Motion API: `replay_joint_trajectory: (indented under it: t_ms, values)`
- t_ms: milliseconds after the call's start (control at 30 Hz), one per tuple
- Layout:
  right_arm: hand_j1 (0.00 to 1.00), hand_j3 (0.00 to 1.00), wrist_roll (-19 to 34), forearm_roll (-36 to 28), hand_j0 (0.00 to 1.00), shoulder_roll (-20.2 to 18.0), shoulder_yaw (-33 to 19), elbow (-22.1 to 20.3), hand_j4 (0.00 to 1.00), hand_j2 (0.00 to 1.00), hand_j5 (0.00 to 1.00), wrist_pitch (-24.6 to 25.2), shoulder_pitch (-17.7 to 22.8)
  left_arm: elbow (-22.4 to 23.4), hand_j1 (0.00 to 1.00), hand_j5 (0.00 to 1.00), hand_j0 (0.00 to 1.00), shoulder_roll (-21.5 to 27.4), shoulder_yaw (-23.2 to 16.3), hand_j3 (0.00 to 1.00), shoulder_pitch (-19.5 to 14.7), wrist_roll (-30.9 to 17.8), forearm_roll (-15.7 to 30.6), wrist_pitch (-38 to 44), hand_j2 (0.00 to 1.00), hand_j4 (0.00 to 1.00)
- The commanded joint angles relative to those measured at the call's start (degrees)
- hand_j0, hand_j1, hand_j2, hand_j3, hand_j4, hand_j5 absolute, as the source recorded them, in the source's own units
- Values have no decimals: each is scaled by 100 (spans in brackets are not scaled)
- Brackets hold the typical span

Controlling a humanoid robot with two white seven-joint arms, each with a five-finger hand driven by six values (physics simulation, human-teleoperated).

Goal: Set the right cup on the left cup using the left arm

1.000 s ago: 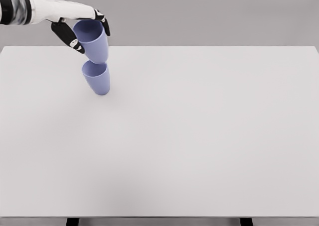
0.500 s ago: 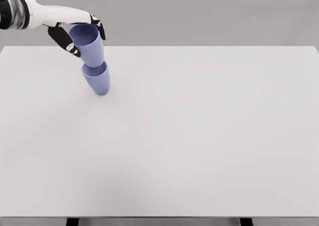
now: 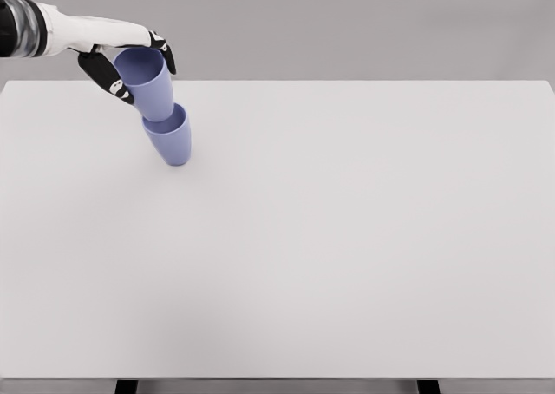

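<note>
The held blue cup (image 3: 149, 82) has sunk lower since a second ago, its base inside the standing cup (image 3: 170, 140); left hand (image 3: 121, 55) fingers wrap its rim, above the white table (image 3: 347, 238).

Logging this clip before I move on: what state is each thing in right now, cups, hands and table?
Held cup: upright but tilted, gripped near its rim, its base at the mouth of the lower cup; how deep it sits cannot be told.
Lower cup: standing on the table, mouth up, leaning slightly.
Left hand: fingers closed around the held cup.
Right hand: out of view.
Table: white, carrying the lower cup.
</note>
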Motion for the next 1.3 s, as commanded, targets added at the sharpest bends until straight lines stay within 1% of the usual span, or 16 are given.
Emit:
replay_joint_trajectory:
  t_ms: [0,267,433,500,1133,1267]
  values:
    - [100,100,1,3,100,0,0,0,100,100,100,0,0,-2,57,57,57,-5,6,57,0,4,12,1,57,57]
    - [100,100,1,3,100,0,0,0,100,100,100,0,0,-90,57,57,57,-5,-3,57,0,4,21,-8,57,57]
    - [100,100,1,-6,100,0,0,0,100,100,100,0,0,-81,57,57,57,-14,-20,57,9,4,21,-8,57,57]
    - [100,100,1,3,100,0,0,0,100,100,100,0,0,-54,57,57,57,-14,-2,57,123,4,12,-8,57,57]
    - [100,100,1,3,100,0,0,0,100,100,100,0,0,-37,58,58,58,-58,-3,58,123,4,4,-8,58,58]
    - [100,100,1,-6,100,0,8,0,100,100,100,0,0,-10,58,58,58,-67,6,58,185,4,-5,-8,58,58]
